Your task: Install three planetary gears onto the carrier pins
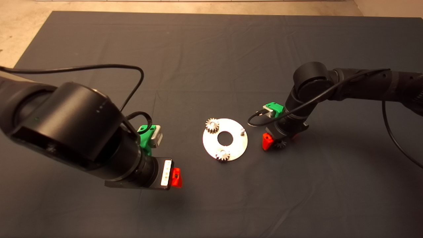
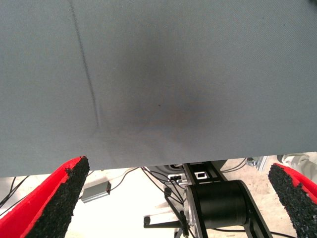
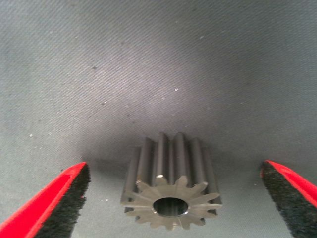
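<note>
Reaching down at the centre right of the head view, my right gripper (image 1: 275, 142) stands over the third gear (image 1: 281, 143), which lies on the mat (image 1: 211, 49) just to the right of the disc (image 1: 225, 139). In my right wrist view this gear (image 3: 171, 193) lies between my two pads (image 3: 69, 203), and both pads are spread wide and apart from it; I do not touch it. Its centre hole faces the camera, and its teeth are grey.

The disc is flat in the middle of the frame. One gear (image 1: 212, 125) sits at its upper left rim and a second gear (image 1: 223, 154) sits at its lower rim, each one on a pin, as far as I can see. The third pin (image 1: 242, 131) stands bare at the right rim of the disc, near my right gripper.

My left gripper (image 1: 175, 177) hangs at the lower left of the head view, well apart from the disc, with a red finger (image 1: 177, 177) showing at its tip. In my left wrist view the pads (image 2: 67, 196) are spread wide too, with nothing between them, only the mat (image 2: 198, 74) and some floor with cables (image 2: 129, 173) beyond its edge.
</note>
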{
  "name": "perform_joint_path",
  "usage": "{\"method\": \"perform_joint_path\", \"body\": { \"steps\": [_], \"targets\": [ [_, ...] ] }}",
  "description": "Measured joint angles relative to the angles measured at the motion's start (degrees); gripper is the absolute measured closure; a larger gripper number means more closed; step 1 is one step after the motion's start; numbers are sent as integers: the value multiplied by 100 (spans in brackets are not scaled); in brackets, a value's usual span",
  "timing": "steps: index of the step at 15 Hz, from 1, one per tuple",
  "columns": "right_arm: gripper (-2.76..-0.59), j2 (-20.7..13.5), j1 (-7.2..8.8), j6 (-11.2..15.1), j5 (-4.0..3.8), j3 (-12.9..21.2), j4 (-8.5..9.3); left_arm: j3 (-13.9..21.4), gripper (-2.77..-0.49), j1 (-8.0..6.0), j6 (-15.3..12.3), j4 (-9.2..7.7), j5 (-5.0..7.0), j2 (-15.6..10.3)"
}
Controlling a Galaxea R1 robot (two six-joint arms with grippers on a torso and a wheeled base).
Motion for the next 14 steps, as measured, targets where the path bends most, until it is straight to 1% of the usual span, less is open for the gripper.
{"method": "perform_joint_path", "body": {
  "steps": [1,3,5,6,7,9,10,11,12,14],
  "targets": [
    [-256,2,2,0,0,0,0,0,-262,0,0,1,0,0],
    [-240,-1,13,-13,8,-4,-5,1,-262,0,0,1,0,0],
    [-240,-1,11,-16,11,-6,-5,12,-262,1,0,-2,0,0],
    [-228,-1,11,-16,10,-6,-5,12,-262,0,0,-2,0,0],
    [-225,-1,11,-16,11,-9,-7,12,-262,0,0,-11,0,0],
    [-210,1,11,-18,11,-9,-7,12,-262,0,0,-18,0,0],
    [-209,2,11,-18,11,-9,-7,12,-262,0,-11,-21,2,0],
    [-208,2,11,-21,11,-10,-7,12,-262,0,-24,-38,0,0],
    [-197,2,11,-21,11,-10,-7,15,-262,0,-39,-76,0,0],
    [-193,2,11,-21,14,-11,-7,15,-262,1,-50,-121,0,-2]
  ]
}}
